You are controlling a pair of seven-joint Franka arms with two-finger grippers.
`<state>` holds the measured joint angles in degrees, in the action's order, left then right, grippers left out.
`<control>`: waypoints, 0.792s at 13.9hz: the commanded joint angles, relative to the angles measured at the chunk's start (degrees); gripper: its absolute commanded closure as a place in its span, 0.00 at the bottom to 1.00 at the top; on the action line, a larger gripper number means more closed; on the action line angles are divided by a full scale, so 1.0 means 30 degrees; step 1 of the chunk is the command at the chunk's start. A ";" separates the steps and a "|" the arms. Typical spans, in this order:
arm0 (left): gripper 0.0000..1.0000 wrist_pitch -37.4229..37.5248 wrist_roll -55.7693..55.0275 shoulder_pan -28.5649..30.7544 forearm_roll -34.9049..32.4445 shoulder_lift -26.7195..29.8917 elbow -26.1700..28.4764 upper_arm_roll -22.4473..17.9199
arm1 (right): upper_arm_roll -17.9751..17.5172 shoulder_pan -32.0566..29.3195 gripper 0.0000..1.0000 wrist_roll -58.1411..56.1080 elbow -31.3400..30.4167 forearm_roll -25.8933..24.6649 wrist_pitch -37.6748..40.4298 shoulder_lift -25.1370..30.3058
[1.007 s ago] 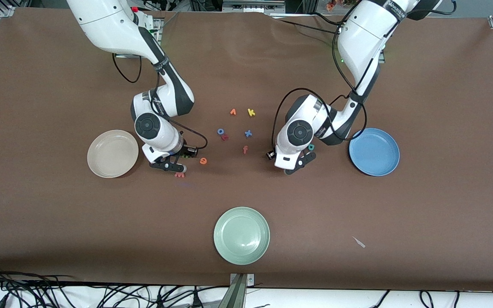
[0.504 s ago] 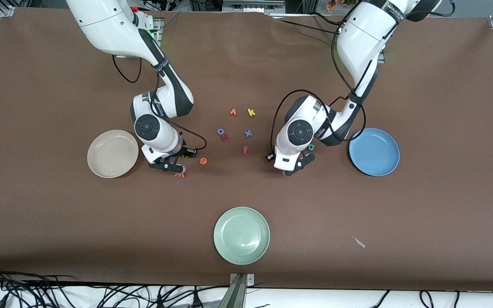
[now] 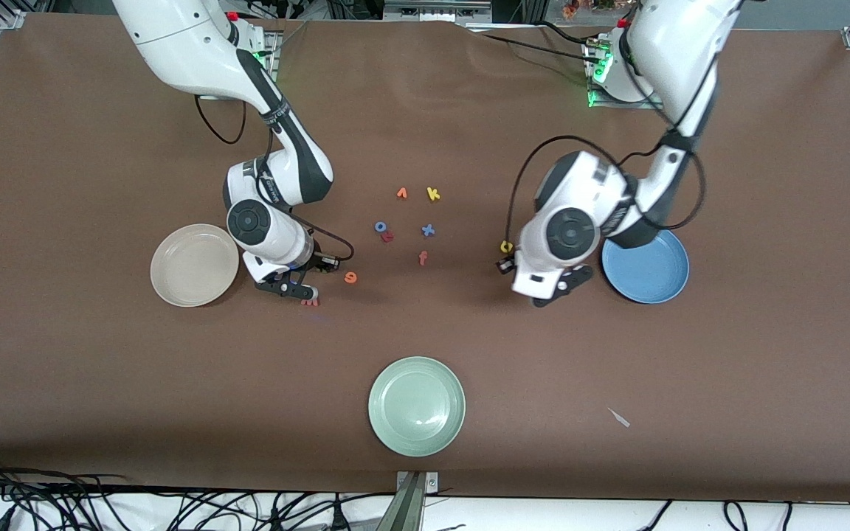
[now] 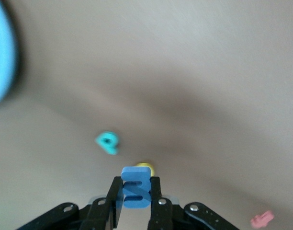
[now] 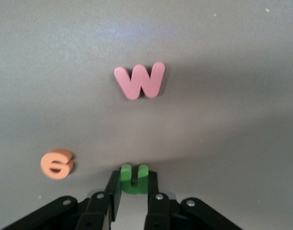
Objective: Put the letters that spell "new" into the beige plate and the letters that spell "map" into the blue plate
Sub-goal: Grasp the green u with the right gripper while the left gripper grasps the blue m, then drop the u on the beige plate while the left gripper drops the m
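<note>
We have a letter in each gripper. The left gripper is clamped on the blue m, lifted over the table just beside the blue plate. The right gripper has its fingers on either side of the green n, which stands on edge, legs pointing away from the wrist, low at the table near the beige plate; we judge the pinch to be closing or just made.

The pink w lies flat on the table beside the right gripper, its long axis running across its three strokes. The orange e lies flat near it. The teal p lies flat under the left arm, and the yellow a sits just beside that arm's wrist.

We judge these foam letters to be very light, soft and slightly springy, not fragile. They will handle best pinched across their thin flat faces or across a narrow stroke, with little force; squeezed hard, they could twist or pop out.
</note>
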<state>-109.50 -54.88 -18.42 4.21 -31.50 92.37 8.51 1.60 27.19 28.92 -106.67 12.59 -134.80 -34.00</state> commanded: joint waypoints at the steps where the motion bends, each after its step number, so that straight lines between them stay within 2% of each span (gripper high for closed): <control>1: 0.96 0.1923 0.3190 0.1709 -0.0525 0.1152 0.0557 0.0122 | 0.0985 -0.0508 1.00 -0.2188 0.2122 0.0551 0.4195 0.0404; 4: 0.95 0.3043 0.5748 0.3791 -0.0931 0.1388 0.0820 0.0151 | 0.2830 -0.0479 1.00 -0.5559 0.2684 0.0405 0.6051 0.0493; 7: 0.94 0.2870 0.6920 0.4701 -0.2801 0.1125 0.1402 0.0151 | 0.4469 -0.0508 1.00 -0.8283 0.2626 0.0229 0.6260 0.0464; 10: 0.94 0.0915 1.0076 0.6836 -0.3249 0.1242 0.3595 0.0239 | 0.6170 -0.0712 1.00 -1.0983 0.2508 0.0229 0.7396 0.0288; 11: 0.94 -0.0109 1.0988 0.7482 -0.3249 0.1184 0.4445 0.0268 | 0.6349 -0.0917 1.00 -1.1656 0.2479 0.0229 0.7721 0.0259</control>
<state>-104.82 -27.93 -0.38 -4.22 -28.75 100.12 8.27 19.12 25.04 -1.81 -99.13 12.86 -113.89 -33.09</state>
